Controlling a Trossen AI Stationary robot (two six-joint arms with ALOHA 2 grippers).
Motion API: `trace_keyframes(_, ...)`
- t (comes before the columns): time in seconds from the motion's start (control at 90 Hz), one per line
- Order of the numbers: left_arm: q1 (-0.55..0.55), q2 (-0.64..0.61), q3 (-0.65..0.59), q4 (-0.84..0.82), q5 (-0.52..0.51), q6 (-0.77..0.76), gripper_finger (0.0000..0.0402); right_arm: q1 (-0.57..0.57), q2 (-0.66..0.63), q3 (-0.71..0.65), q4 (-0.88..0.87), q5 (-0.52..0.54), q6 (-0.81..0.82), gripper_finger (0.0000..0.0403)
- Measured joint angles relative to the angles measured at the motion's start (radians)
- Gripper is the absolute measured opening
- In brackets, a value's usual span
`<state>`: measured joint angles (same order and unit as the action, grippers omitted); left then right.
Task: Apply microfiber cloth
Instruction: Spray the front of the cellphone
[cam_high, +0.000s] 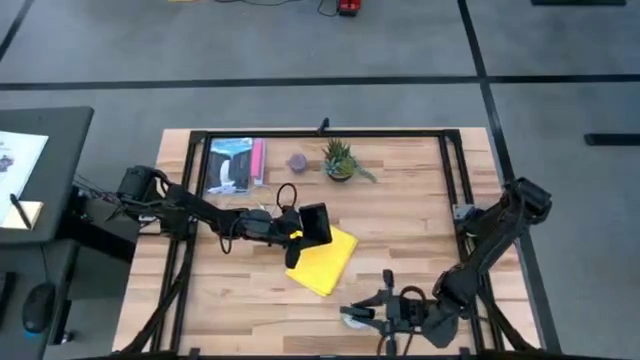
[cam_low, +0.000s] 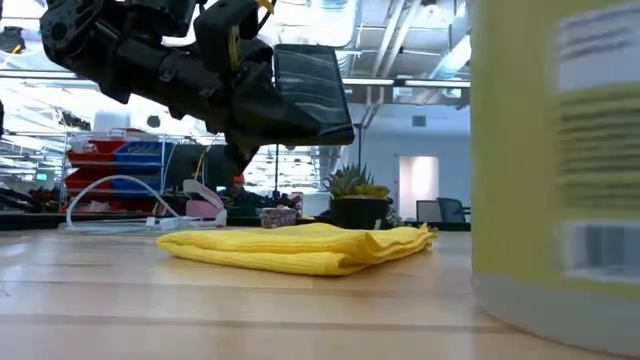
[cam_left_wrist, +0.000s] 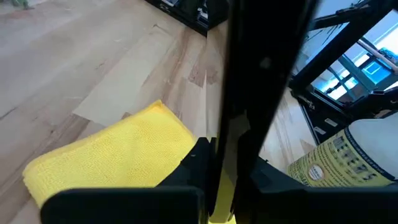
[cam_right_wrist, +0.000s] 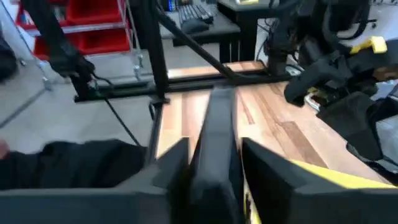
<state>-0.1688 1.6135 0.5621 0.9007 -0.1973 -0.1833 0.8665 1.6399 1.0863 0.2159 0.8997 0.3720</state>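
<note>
The bright yellow microfiber cloth (cam_high: 322, 260) lies folded flat on the wooden table near its middle, also seen in the low view (cam_low: 300, 247) and the left wrist view (cam_left_wrist: 118, 155). My left gripper (cam_high: 296, 234) reaches in from the table's left and is shut on a black smartphone (cam_high: 316, 222), which hangs just above the cloth's far left part (cam_low: 310, 95). My right gripper (cam_high: 372, 308) waits near the table's front edge, right of the middle, away from the cloth. My left gripper pinches the smartphone's near end (cam_left_wrist: 227, 155) between its two fingers, one on each flat face. The fingers come from the table's left, slanting down. The phone juts out beyond them, tilted (cam_low: 312, 100), lifted clear of the cloth and the table.
A bottle with a yellow label (cam_low: 560, 160) stands at the front edge beside my right gripper. A potted plant (cam_high: 340, 160), a small purple thing (cam_high: 297, 161) and a flat package (cam_high: 232, 165) sit along the far side. A black frame (cam_high: 450, 180) borders the table.
</note>
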Motion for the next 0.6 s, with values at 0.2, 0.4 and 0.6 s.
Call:
trace_keyframes(0.2,0.0,0.0,0.0,0.0,0.0,0.0,0.0008,0.038,-0.013,0.0,-0.067,0.176,0.001,0.0077)
trace_keyframes(0.4,0.001,0.0,0.0,0.002,-0.001,0.004,0.0008,0.043,-0.018,0.073,-0.16,0.276,0.05,0.0077)
trace_keyframes(0.6,0.001,0.0,0.0,0.002,-0.002,-0.005,0.0008,0.017,-0.018,0.185,-0.473,0.281,0.313,0.0077)
